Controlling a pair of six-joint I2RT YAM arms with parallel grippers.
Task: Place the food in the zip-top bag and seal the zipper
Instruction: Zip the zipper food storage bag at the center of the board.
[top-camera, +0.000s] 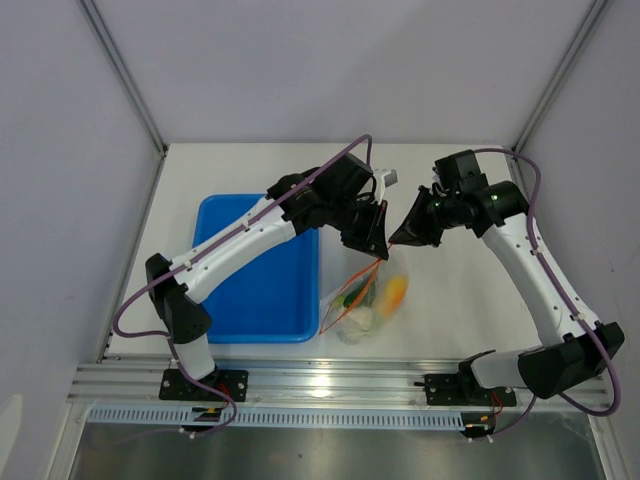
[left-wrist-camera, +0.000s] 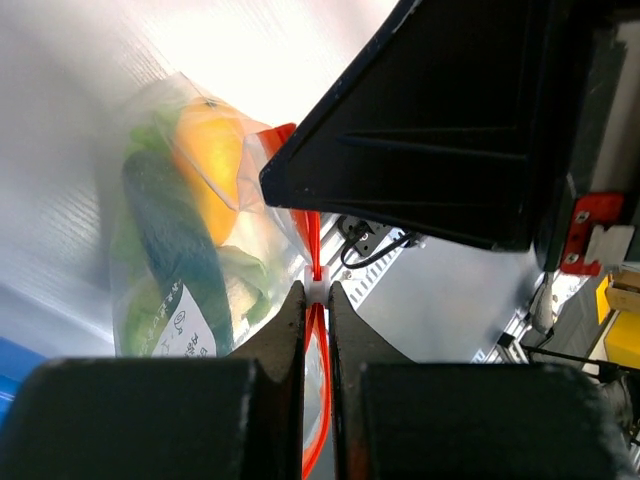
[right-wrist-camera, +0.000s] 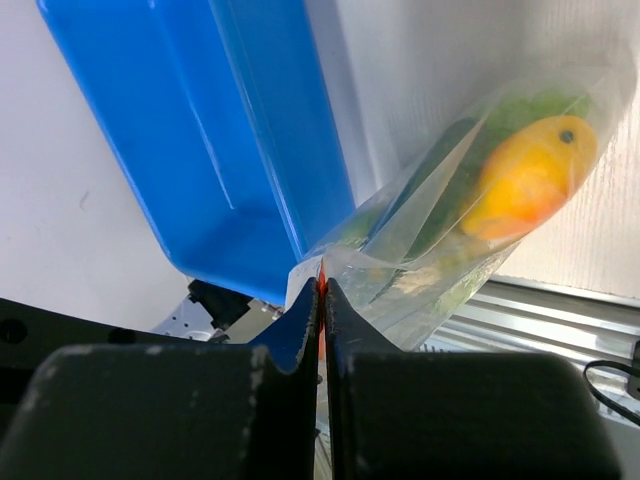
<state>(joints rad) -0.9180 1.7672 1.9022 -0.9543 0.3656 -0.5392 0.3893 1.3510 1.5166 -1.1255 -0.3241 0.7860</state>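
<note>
Left gripper (left-wrist-camera: 316, 290) is pinched narrow on the zipper (left-wrist-camera: 313, 240), with the orange-red strip sandwiched between its fingertips. Right gripper (right-wrist-camera: 321, 290) has its jaws fully together, also clamped on that strip at the bag's mouth. In the top view the two grippers meet tip to tip above the table (top-camera: 450, 310), just right of the blue tray (top-camera: 250, 290).

- Zip-top bag (top-camera: 365, 305) hangs from both pinch points and slopes down toward the near edge, beside the tray's right wall. Can't tell whether its bottom touches the table.
- All visible food is inside the bag.
  - Orange-yellow fruit (right-wrist-camera: 525, 180) sits on the side away from the tray.
  - Dark green cucumber (left-wrist-camera: 175, 240) lies lengthwise next to the fruit.
  - White-and-pale-green cabbage (left-wrist-camera: 245, 285) is low in the bag.
  - More green sits behind the fruit, too blurred to identify.
- Below the grip, the top view shows the strip as two separate orange lines, so the mouth is not closed along that stretch.
- A white printed label shows through the film on the left-wrist side.
</note>
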